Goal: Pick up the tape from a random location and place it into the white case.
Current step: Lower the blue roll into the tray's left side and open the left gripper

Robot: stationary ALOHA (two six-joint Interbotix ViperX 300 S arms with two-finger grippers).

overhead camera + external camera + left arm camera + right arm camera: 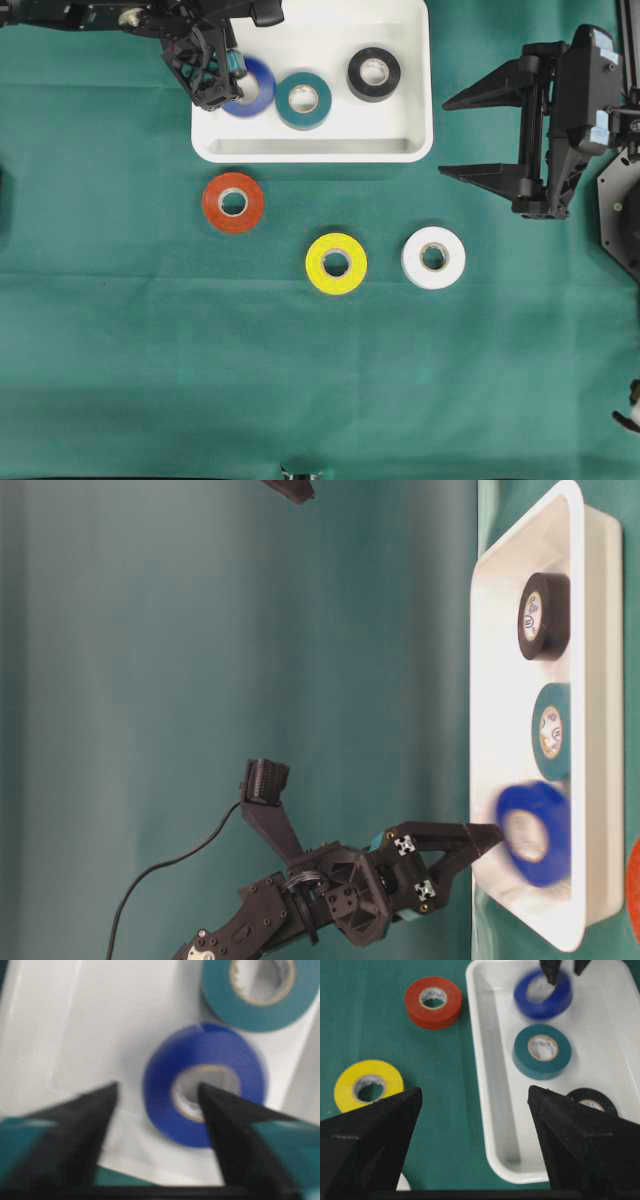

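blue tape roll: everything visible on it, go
The blue tape roll is glossy blue with a pale inner core, motion-blurred in three views. It sits inside the white case at its left end, next to the teal roll. The left gripper is over it, jaws apart, one fingertip at the core hole; contact is unclear.

The white case [320, 148] lies near the top of the green bench [150, 350]. Inside it sit a blue tape roll [256, 92], a teal tape roll [304, 99] just beside it, and a black tape roll [374, 74] further right. The left end effector [222, 82] hangs over the case's left part, partly covering the blue roll. Below the case, on the cloth, lie an orange roll [233, 202], a yellow roll [336, 263] and a white roll [433, 257]. The right end effector [462, 135] hovers right of the case, jaws spread wide.
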